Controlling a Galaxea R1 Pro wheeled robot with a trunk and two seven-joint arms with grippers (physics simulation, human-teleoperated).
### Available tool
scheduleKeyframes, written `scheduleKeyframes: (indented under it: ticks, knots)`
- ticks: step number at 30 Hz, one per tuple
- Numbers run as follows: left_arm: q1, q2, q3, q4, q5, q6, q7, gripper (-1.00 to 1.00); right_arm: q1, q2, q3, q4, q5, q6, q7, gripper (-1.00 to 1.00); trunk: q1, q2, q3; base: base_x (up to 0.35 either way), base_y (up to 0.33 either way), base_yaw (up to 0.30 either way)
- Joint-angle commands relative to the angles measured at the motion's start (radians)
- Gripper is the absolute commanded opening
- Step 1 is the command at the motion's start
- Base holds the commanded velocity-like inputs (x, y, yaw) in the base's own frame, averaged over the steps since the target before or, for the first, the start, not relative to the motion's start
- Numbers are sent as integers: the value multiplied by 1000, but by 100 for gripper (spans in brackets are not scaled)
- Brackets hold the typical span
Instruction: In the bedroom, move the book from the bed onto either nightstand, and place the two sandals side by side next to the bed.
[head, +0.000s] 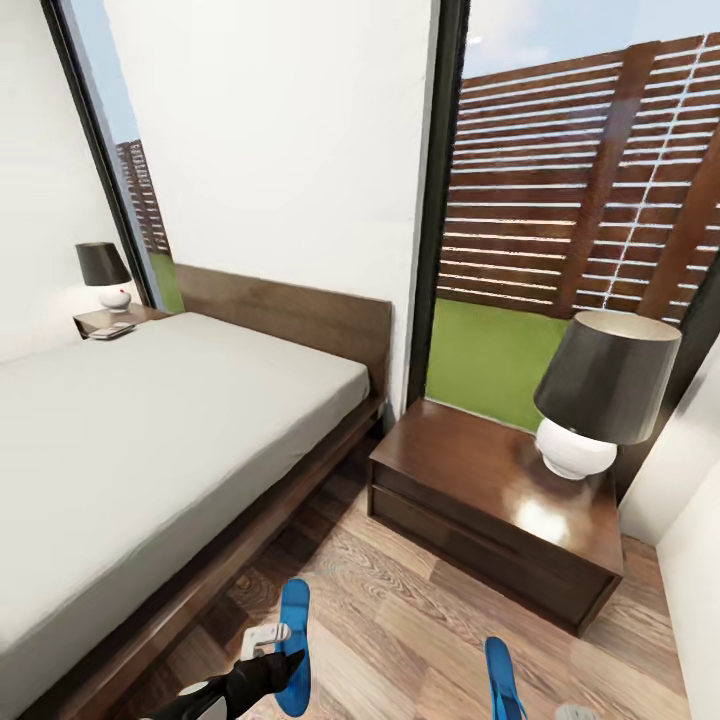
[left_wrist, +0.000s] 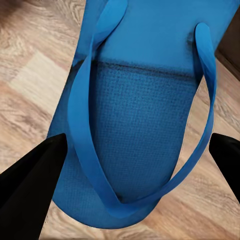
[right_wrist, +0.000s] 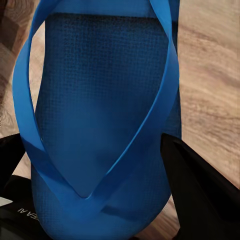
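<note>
Blue sandals: two flip-flops, the left one held up in its gripper above the wood-plank floor (head: 400, 590) beside the bed (head: 150, 440); left sandal (head: 294, 645) near the bed frame, right sandal (head: 503, 680) well apart from it, in front of the near nightstand (head: 480, 500).
Left gripper (head: 275, 655): over the left sandal (left_wrist: 135, 125); jaws spread wide, one black finger either side of the sole, strap in between, sandal gripped.
Right gripper (right_wrist: 95, 200): black fingers flank the right sandal (right_wrist: 100, 115); grip or gap, cannot tell.
Writing: small white letters on the robot's base, too partial to read.
Book (head: 112, 330): small flat item on the far nightstand (head: 100, 320) by a black-shaded lamp (head: 103, 275); cover unreadable.
Near nightstand: glossy top carrying a lamp (head: 595, 390).
</note>
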Motion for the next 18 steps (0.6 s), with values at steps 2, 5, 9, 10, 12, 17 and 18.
scheduleKeyframes:
  ticks: [2, 5, 9, 10, 12, 17, 18]
  knots:
    - [-1, 0, -8, 2, 7, -5, -2, -100, 0, 0, -1, 0, -8, 4, 3, -100, 0, 0, -2, 0, 0, 277]
    - [-1, 0, -8, 2, 7, -5, -2, -100, 0, 0, -1, 0, -8, 4, 2, -100, 0, 0, -3, 0, 0, 277]
    - [-1, 0, -8, 2, 7, -6, -2, -100, 0, 0, 0, 0, -8, 4, 2, -100, 0, 0, -4, 0, 0, 277]
    - [-1, 0, -8, 2, 7, -5, -2, -100, 0, 0, 0, 0, -8, 4, 2, -100, 0, 0, -5, 0, 0, 277]
    - [-1, 0, -8, 2, 7, -5, -2, -100, 0, 0, -1, 0, -8, 4, 2, -100, 0, 0, -5, 0, 0, 277]
    - [-1, 0, -8, 2, 7, -5, -2, -100, 0, 0, -1, 0, -8, 4, 2, -100, 0, 0, -7, 0, -1, 277]
    - [-1, 0, -8, 2, 7, -5, -2, -100, 0, 0, 0, 0, -8, 4, 2, -100, 0, 0, -8, 0, -44, 277]
